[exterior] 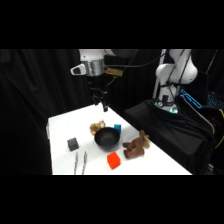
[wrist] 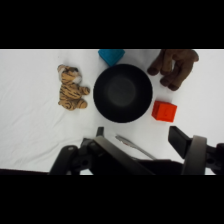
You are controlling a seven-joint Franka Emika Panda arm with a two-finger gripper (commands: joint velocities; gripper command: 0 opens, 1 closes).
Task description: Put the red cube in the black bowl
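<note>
Your pincer hangs high above the tabletop, its fingers apart and holding nothing. Left to right below: tiger toy, bowl, red cube just beside the rim. Descend carelessly and you may clip the rim or nudge the cube away.

A robotics lab setup: black curtains drape the whole background, a white table with objects on it fills the frame's centre, and a white robot arm's base (cables trailing beside it) stands at upper right on black-draped furniture.
</note>
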